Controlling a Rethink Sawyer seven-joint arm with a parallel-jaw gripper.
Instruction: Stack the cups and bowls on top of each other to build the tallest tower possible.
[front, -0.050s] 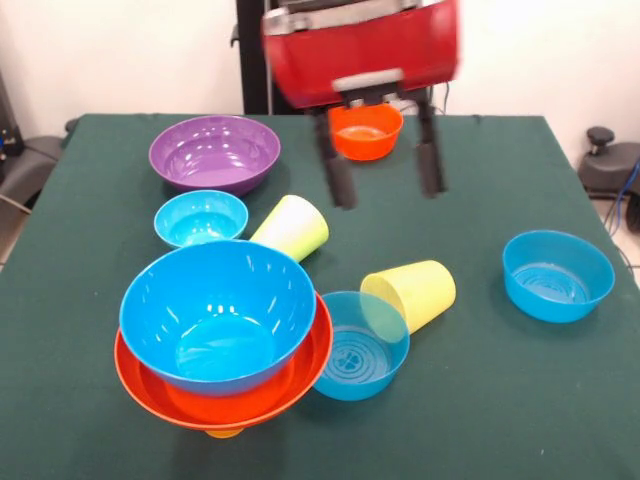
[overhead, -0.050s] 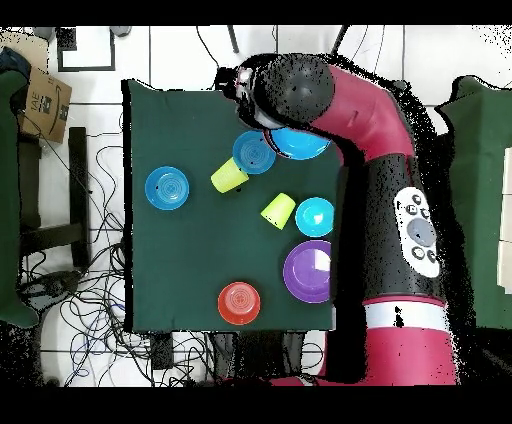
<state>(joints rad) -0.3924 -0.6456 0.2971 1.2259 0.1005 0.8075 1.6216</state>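
- The gripper hangs high above the near edge of the green table, its two dark fingers spread wide apart with nothing between them.
- Far behind the gripper, seen between its fingers in the front view, sits the small orange bowl, upright and untouched; overhead it shows as a round orange disc near the table's edge.
- The tower stands well apart from the gripper, at the near left of the front view: the large blue bowl nested in the wider large orange bowl, with a sliver of an orange cup showing underneath.
- In the overhead view the arm covers most of the tower; only part of the large blue bowl's rim shows.
- A medium blue bowl sits just beside the tower, touching the orange rim.
- The pale yellow cup lies on its side, its mouth over that medium blue bowl's far rim.
- The lime green cup lies on its side beside the small blue bowl.
- The large purple bowl sits upright to the left of the gripper in the front view, behind the small blue bowl.
- A second medium blue bowl stands alone, well apart from everything else.
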